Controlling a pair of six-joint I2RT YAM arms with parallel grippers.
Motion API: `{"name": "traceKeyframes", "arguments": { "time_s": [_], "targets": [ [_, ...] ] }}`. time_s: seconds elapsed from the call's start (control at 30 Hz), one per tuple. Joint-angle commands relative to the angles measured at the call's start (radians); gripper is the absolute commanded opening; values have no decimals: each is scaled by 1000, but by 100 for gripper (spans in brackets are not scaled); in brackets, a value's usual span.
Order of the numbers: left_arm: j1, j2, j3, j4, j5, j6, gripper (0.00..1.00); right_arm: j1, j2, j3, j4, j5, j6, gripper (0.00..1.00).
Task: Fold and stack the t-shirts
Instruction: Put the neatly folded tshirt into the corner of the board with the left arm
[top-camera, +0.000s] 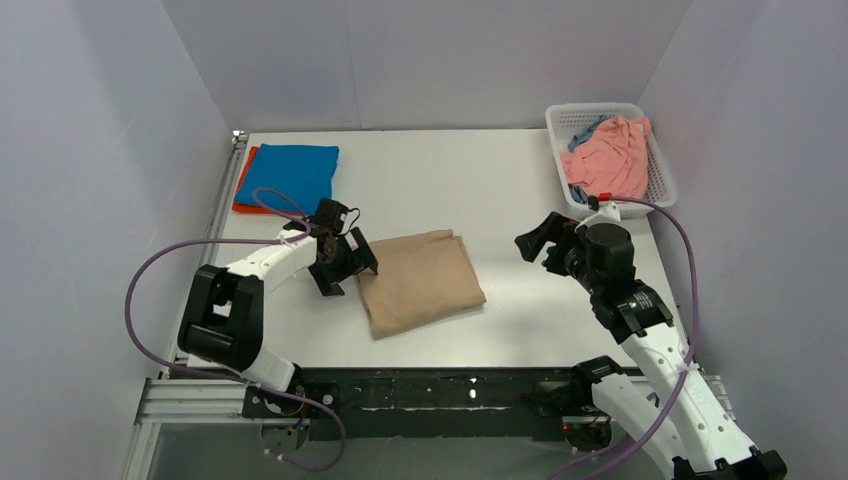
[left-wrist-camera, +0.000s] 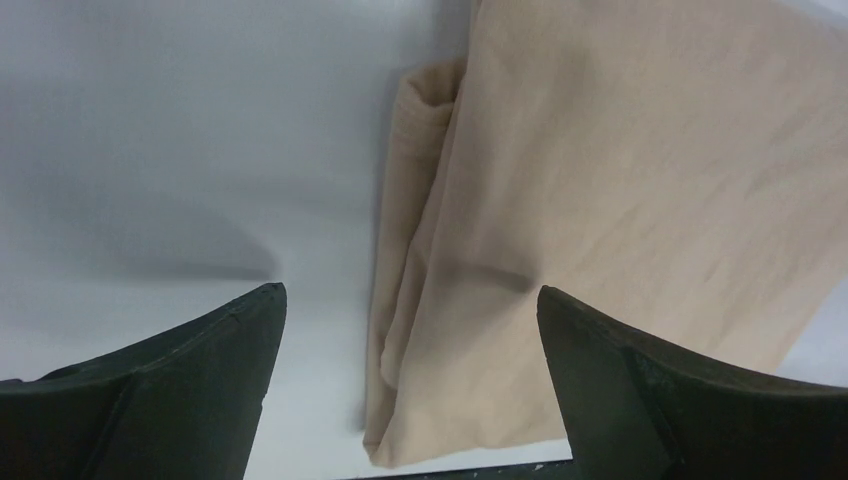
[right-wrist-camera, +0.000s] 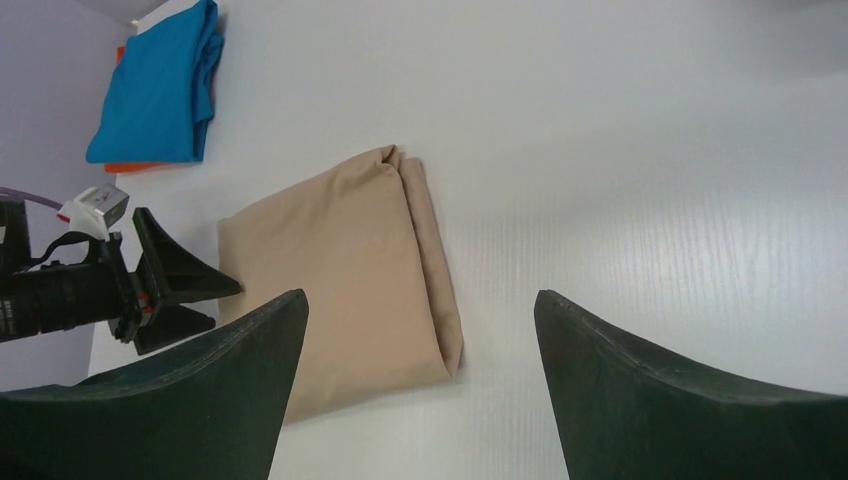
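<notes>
Shirts: beige shirt (top-camera: 420, 280) folded, on worktop (top-camera: 450, 180) centre. Left claw (top-camera: 347, 268) spread wide at its left edge, contact unclear. Right claw (top-camera: 541, 248) wide, empty, well apart. Blue shirt (top-camera: 295, 172) hides most of orange shirt (top-camera: 243, 196), far left. Pink shirt (top-camera: 612, 160) covers grey-blue shirt (top-camera: 583, 133) in basket (top-camera: 657, 180), far right.

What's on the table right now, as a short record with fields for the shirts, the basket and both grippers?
beige shirt: folded, middle of the table
blue shirt: folded, far left corner, lying on the orange shirt
basket: far right corner, holds the pink shirt and the grey-blue shirt, both unfolded
left gripper: open, at the beige shirt's left edge
right gripper: open, right of the beige shirt, apart from it
</notes>
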Motion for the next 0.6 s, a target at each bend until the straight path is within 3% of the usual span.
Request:
{"name": "traceKeyframes", "arguments": {
  "time_s": [0.0, 0.17, 0.3, 0.37, 0.5, 0.57],
  "targets": [
    [-33, 67, -14, 8, 3, -48, 93, 1, -61, -29, -61, 6, 5, 91],
    [-123, 115, -49, 7, -99, -65, 69, 1, -91, -42, -98, 29, 1, 91],
    [-166, 163, -58, 18, -157, -82, 60, 1, -82, -49, -110, 30, -2, 91],
    [-171, 203, -37, 15, -167, -78, 46, 1, -70, -50, -116, 24, -8, 91],
    [-172, 282, 42, -10, -200, -40, 3, 1, -55, -43, -127, 2, -32, 89],
    [-171, 318, 124, -88, -237, 13, 0, 0, -57, -42, -127, 4, -46, 89]
  ]
}}
